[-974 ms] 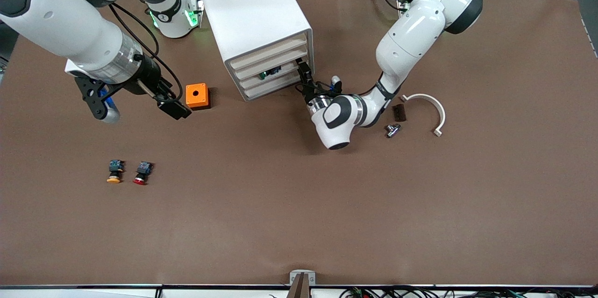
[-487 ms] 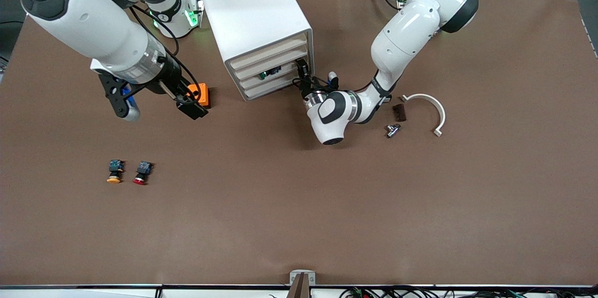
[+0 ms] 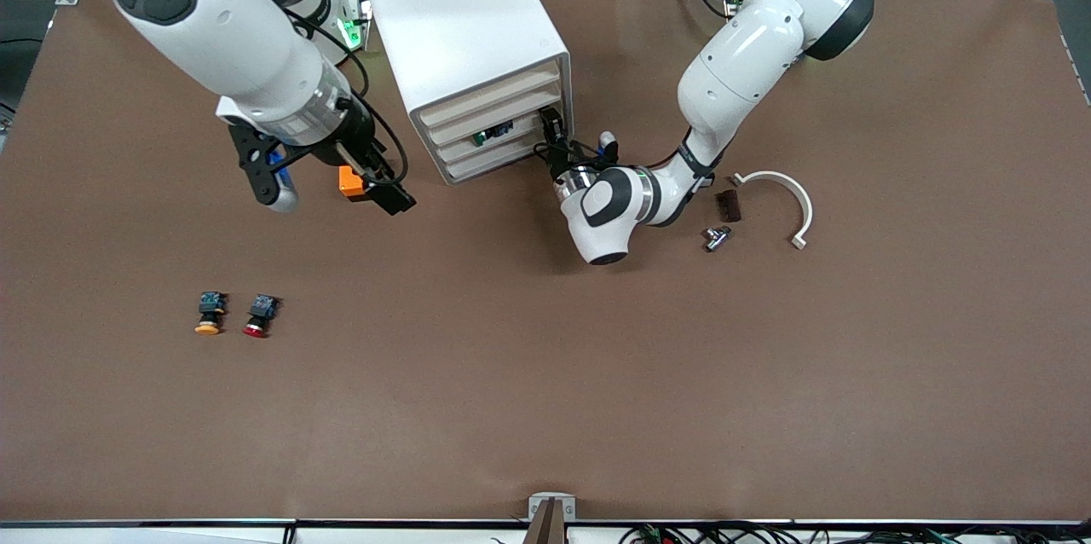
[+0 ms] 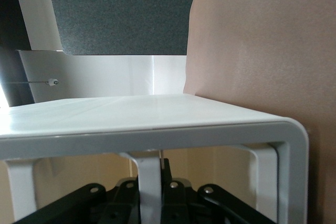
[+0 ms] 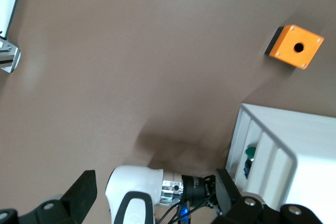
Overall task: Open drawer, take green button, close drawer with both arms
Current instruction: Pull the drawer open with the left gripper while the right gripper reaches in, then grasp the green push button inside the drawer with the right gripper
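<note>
Two grippers: left gripper (image 3: 552, 128) clamped shut on the drawer (image 3: 494, 135) front edge at the cabinet (image 3: 464, 41); right gripper (image 3: 332, 186) jaws apart, high above the table. Green button (image 3: 481, 136) sits inside the drawer, just beside left's fingertips. Prob. light, hard, slick cap; grip the dark body, not the cap.

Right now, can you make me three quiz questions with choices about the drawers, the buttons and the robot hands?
1. Where is the green button?
A. in the cabinet
B. on the orange box
C. beside the red button

2. How many buttons lie on the table?
A. one
B. two
C. four

3. How are the right gripper fingers?
A. shut on a button
B. open
C. shut on the box

Answers:
1 A, green shows in a drawer slot.
2 B, only the red and the yellow button lie there.
3 B, they stand wide apart.
</note>
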`<control>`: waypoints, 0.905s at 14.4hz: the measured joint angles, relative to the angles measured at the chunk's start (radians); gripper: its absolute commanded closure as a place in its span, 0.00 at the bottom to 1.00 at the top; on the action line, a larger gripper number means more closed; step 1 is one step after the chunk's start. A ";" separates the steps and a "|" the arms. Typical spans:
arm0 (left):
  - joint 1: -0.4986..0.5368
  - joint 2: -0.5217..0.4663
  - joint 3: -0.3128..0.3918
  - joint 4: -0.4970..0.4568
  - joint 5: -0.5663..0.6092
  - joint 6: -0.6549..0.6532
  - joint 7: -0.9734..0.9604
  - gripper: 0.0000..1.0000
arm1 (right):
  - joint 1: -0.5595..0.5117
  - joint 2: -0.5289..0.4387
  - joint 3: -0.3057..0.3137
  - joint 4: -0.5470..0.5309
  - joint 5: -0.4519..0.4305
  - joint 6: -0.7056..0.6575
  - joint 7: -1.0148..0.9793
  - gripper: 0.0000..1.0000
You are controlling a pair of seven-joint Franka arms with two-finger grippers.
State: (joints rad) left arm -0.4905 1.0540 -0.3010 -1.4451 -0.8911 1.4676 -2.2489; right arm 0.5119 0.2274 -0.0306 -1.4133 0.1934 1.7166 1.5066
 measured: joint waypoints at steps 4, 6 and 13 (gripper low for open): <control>0.040 0.000 0.000 0.005 0.000 0.004 0.006 0.89 | 0.059 0.021 -0.001 0.000 -0.011 0.015 0.072 0.00; 0.068 0.000 0.000 0.009 0.000 0.011 0.008 0.87 | 0.089 0.034 -0.001 -0.006 -0.033 0.021 0.096 0.00; 0.184 -0.003 0.000 0.042 -0.001 0.063 0.010 0.83 | 0.213 0.051 -0.001 -0.154 -0.129 0.148 0.200 0.00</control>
State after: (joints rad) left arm -0.3067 1.0515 -0.3011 -1.4029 -0.8922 1.5307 -2.2385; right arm 0.7254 0.2785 -0.0318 -1.5669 0.0644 1.8641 1.7061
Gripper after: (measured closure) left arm 0.855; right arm 0.000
